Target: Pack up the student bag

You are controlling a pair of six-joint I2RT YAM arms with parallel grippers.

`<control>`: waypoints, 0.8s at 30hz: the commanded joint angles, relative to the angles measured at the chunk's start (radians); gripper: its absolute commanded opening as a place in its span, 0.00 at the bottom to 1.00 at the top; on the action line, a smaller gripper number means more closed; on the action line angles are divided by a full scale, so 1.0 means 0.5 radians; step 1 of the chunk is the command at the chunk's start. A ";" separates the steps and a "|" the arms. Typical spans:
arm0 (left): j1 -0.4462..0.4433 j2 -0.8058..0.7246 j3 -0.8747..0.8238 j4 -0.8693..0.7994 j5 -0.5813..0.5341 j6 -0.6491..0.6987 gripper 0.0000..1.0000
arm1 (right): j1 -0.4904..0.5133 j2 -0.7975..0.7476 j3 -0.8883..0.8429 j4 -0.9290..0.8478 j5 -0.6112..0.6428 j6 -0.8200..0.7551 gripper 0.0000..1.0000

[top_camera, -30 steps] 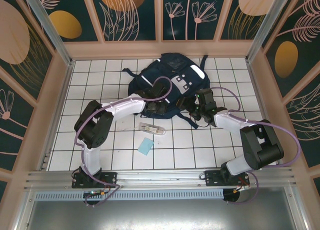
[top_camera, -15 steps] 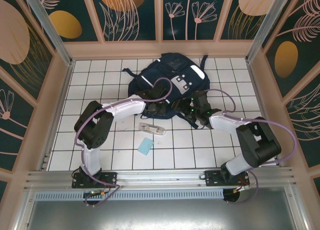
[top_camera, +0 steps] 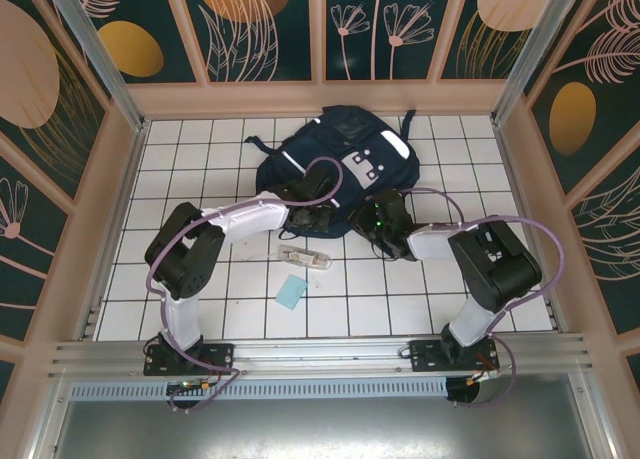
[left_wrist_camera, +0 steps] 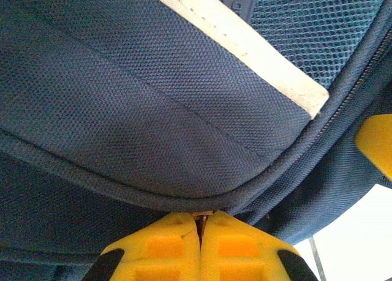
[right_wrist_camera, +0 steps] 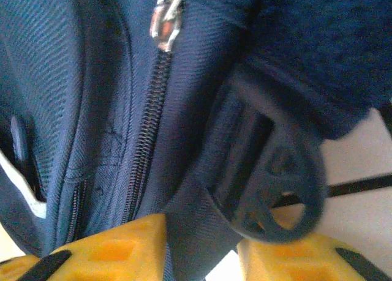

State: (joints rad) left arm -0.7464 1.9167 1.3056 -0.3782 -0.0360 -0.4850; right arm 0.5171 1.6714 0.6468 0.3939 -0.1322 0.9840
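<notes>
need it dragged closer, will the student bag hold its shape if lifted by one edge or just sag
Probably sags: the student bag is soft woven fabric, creased in the left wrist view. Bulky, so likely awkward on one grip. The strap with its buckle may trail and snag.

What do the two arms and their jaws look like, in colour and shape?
The left arm and right arm have white links, bulky black joints and black bases. A lilac cable loops along each. A small green light glows near the right wrist. The left gripper and right gripper have blocky yellow jaws with black insets.
</notes>
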 commanded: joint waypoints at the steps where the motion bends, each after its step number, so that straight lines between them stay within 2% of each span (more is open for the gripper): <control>1: -0.008 -0.100 -0.045 -0.139 0.005 0.092 0.00 | -0.021 0.041 0.000 0.197 -0.024 0.010 0.06; 2: 0.001 -0.107 -0.034 -0.160 -0.038 0.109 0.00 | -0.036 0.034 -0.011 0.213 -0.045 0.002 0.00; 8: 0.167 -0.071 -0.012 -0.294 -0.296 0.138 0.00 | -0.164 -0.142 -0.106 0.138 -0.103 -0.177 0.00; 18: 0.334 -0.049 0.059 -0.382 -0.516 0.180 0.00 | -0.340 -0.313 -0.168 -0.020 -0.111 -0.349 0.00; 20: 0.341 -0.059 0.100 -0.425 -0.501 0.191 0.00 | -0.354 -0.317 -0.148 -0.062 -0.092 -0.375 0.00; 24: 0.340 -0.139 0.084 -0.435 -0.317 0.217 0.00 | -0.412 -0.310 -0.124 -0.092 -0.106 -0.426 0.00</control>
State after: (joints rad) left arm -0.6083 1.8824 1.3560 -0.4519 -0.1188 -0.3965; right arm 0.3645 1.5536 0.5758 0.3920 -0.2714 0.8268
